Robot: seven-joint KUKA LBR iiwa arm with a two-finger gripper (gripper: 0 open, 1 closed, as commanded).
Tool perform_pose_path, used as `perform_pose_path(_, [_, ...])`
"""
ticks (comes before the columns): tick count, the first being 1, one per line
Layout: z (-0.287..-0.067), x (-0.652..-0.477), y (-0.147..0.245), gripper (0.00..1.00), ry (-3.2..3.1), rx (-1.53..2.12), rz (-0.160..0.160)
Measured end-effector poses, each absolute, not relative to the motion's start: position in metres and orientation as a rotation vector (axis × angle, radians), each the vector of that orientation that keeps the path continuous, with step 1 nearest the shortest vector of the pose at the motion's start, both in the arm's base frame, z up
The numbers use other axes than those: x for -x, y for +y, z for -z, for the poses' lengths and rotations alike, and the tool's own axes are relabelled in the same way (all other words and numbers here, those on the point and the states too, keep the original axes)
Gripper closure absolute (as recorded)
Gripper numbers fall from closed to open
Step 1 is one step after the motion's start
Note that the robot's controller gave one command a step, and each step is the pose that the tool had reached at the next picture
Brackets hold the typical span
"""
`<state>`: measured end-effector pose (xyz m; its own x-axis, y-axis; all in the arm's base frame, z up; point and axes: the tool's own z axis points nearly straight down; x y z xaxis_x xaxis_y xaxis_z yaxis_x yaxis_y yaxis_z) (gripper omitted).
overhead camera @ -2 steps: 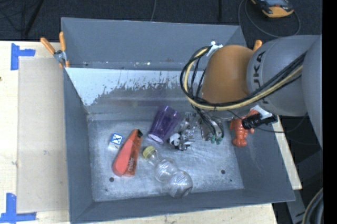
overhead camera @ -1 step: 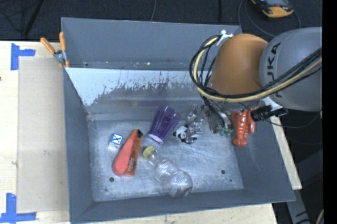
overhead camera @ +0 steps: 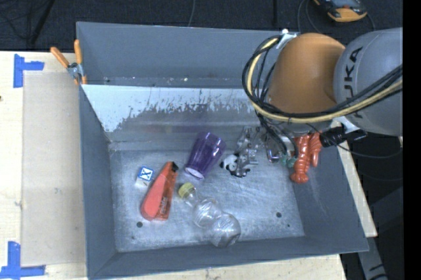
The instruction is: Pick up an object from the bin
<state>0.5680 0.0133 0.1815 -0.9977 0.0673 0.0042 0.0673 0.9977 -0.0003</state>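
gripper [overhead camera: 245, 154] low in grey metal bin [overhead camera: 263, 201] | grip state: cannot tell | small black-and-white object [overhead camera: 231, 167] just beside its tip, view-left | purple translucent plastic cup [overhead camera: 204, 154] further left

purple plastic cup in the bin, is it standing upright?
No: the purple plastic cup lies tipped on its side on the floor of the grey metal bin, just left of the gripper.

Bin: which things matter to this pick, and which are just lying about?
In play: gripper; small black-and-white thing right beside it.
Lying about: purple cup; orange-red flat tool; clear bottle; white-blue cube; orange lumpy thing by the right wall.
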Motion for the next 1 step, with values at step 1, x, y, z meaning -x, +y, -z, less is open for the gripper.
perform_pose_path(1, [-0.2128, -0.5795, -0.0082, 1.00, -3.140, 0.115, 0.002])
